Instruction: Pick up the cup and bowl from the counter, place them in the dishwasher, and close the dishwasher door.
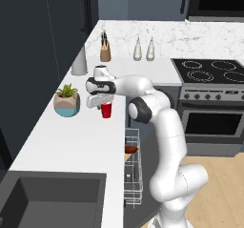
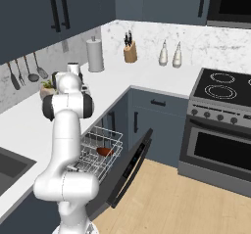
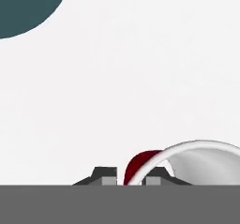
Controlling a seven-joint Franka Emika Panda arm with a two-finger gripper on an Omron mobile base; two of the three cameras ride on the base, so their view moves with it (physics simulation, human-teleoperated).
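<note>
Simulated kitchen, dark blue-grey cabinets, white marbled L-shaped table [image 1: 71,141] with dark sink at near corner and black-glass oven to the right. Over the table, claw [image 1: 106,105] lowered onto the cup [image 1: 106,110], small and bright red, standing upright near the table's front edge, just right of a teal-and-tan plant pot [image 1: 66,101]. Seen from the hand: cup rim [image 3: 187,153] at the bottom edge, one wall of it between the two dark fingertips [image 3: 106,175], pale inside showing. Jaws drawn narrow about that rim wall, seemingly mid-closure; firm hold not yet certain from these views. Cup base apparently resting on the table, not lifted.

Below and to the right, the dishwasher [image 2: 105,152] open, white wire rack [image 1: 133,167] pulled out, dishwasher door [image 2: 131,167] dropped on its bottom hinge. Inside the rack, the bowl [image 2: 104,152], shallow and reddish-brown, already placed.

Step in hand, by the look of things: grasping the cup, second of the two items. Next move likely calling for a finished squeeze on the rim, a straight lift clear of the plant pot, then a swing right and down over the rack to a free spot beside the bowl. Thin rim pinch prone to tilting the cup; slow carriage advisable. Door closing left for last.
</note>
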